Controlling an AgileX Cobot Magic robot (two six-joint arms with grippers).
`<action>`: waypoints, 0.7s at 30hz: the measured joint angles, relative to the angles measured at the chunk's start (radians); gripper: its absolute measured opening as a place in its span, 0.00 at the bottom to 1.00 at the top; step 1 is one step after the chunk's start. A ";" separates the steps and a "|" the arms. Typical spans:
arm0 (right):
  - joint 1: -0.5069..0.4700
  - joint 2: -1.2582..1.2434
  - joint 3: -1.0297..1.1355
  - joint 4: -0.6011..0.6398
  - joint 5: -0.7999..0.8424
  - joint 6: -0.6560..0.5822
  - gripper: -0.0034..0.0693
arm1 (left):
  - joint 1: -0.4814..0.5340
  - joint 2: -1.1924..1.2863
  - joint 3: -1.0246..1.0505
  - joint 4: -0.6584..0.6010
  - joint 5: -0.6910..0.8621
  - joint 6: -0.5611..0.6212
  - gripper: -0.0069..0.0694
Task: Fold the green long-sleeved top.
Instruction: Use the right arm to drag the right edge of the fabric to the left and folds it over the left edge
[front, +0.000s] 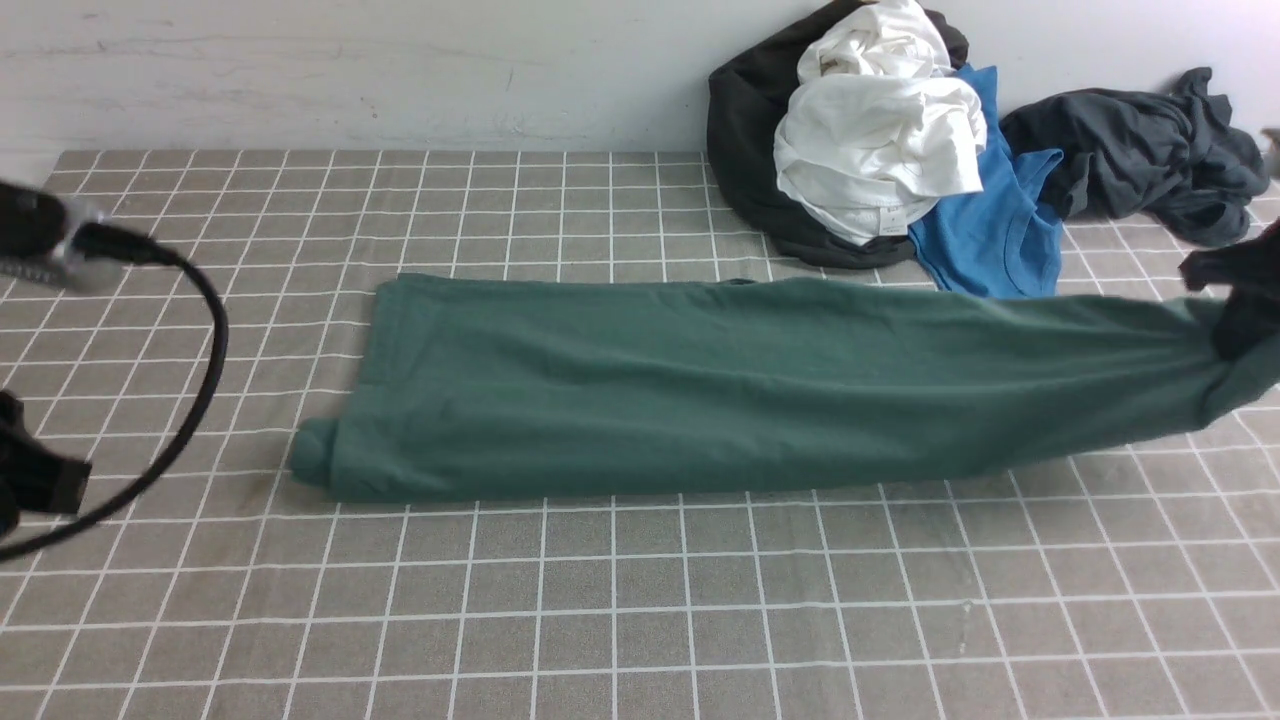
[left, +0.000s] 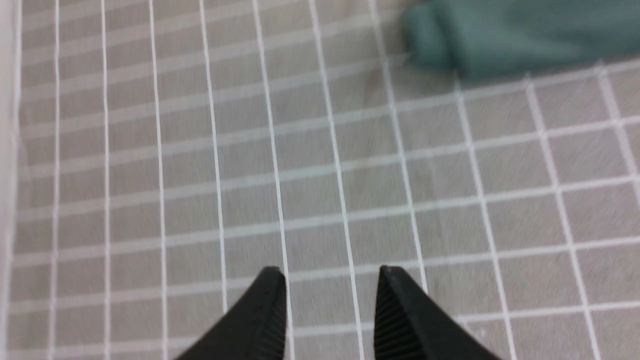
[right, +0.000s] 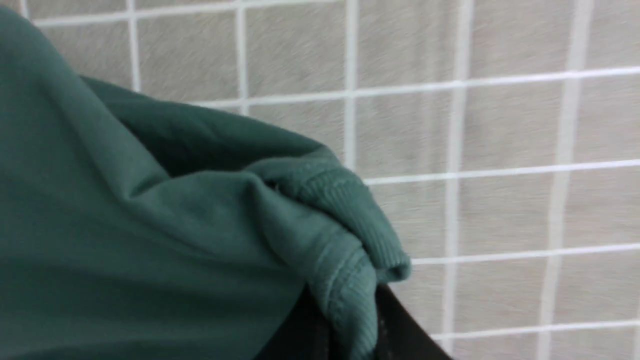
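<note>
Black left arm (front: 22, 228), silver band (front: 82, 262), looping black cable (front: 223, 345), 2 tapered black jaws with ribbed faces

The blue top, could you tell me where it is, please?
Front view: back right of the table, the blue top lies partly under the white garment, behind the green top.

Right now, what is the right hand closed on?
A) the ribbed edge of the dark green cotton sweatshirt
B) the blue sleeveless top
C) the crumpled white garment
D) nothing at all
A: the right wrist view shows the ribbed edge of the dark green cotton sweatshirt pinched between the black fingers of the right hand.
</note>
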 joint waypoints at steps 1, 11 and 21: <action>0.000 -0.010 -0.052 -0.023 0.016 0.032 0.09 | 0.000 -0.010 0.045 0.007 -0.012 -0.044 0.40; 0.265 -0.045 -0.231 0.307 0.035 0.080 0.09 | 0.000 -0.020 0.239 -0.019 -0.193 -0.167 0.40; 0.705 0.205 -0.232 0.670 -0.318 -0.072 0.09 | 0.000 -0.032 0.237 -0.071 -0.212 -0.166 0.40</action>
